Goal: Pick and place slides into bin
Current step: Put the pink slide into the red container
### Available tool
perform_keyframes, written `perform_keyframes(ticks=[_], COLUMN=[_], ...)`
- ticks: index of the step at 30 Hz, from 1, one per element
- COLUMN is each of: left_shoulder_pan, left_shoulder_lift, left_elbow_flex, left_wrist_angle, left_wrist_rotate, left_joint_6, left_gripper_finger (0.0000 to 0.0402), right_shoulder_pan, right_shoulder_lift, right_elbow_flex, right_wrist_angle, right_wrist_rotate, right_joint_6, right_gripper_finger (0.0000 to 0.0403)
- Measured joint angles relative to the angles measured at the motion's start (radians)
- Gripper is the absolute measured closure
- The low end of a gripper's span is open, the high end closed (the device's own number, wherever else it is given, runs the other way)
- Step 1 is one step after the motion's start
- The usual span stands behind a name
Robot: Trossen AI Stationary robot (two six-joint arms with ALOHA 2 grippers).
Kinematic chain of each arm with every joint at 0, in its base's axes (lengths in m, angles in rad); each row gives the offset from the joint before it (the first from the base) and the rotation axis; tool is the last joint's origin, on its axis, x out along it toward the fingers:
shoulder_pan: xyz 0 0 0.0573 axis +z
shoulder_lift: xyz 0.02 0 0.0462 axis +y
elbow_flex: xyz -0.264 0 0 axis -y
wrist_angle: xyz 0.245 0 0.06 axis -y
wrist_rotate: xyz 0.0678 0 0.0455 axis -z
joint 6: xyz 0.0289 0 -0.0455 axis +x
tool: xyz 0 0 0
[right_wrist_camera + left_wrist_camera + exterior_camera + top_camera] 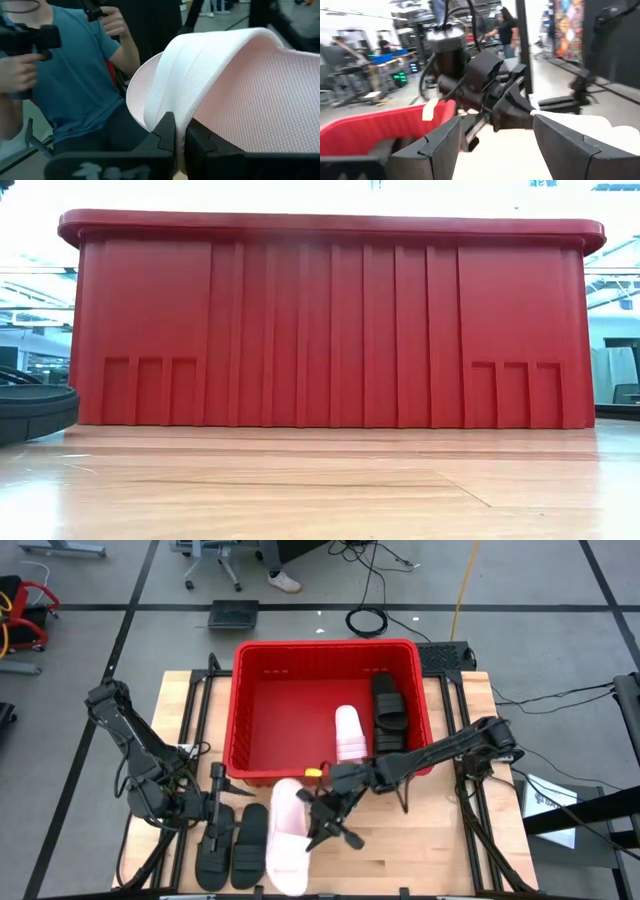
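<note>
Right gripper (322, 808): clamped on pink slide's (287, 836) strap.
Bin (250, 768): just behind it, two slides inside.
Left gripper (216, 808): apart, moving.
Left: two slides.

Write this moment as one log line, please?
right gripper: shut on pale pink slide | left gripper: part open, moving above black slides | bin: holds two slides
</note>
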Motion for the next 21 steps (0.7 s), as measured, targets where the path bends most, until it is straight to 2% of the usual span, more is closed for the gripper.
perform_keyframes(ticks=[4, 12, 18, 21], left_shoulder_pan=[0.023, 0.144, 0.261, 0.32], left_shoulder_lift=[-0.031, -0.144, -0.26, -0.308], left_elbow_flex=[0.0, 0.0, 0.0, 0.0], left_wrist_angle=[0.006, -0.035, -0.153, -0.2], left_wrist_rotate=[-0.05, -0.048, 0.011, 0.06], left_joint_6=[0.021, 0.095, 0.074, 0.063], left_gripper_finger=[0.0149, 0.0149, 0.0149, 0.0149], right_shoulder_pan=[-0.049, -0.182, -0.303, -0.37], right_shoulder_lift=[-0.088, -0.251, -0.328, -0.348], right_elbow_flex=[0.0, 0.0, 0.0, 0.0], right_wrist_angle=[-0.118, -0.366, -0.501, -0.549], right_wrist_rotate=[0.0, -0.003, -0.011, -0.06], right_joint_6=[-0.011, -0.113, -0.162, -0.166], right_gripper_finger=[0.0399, 0.0399, 0.0399, 0.0399])
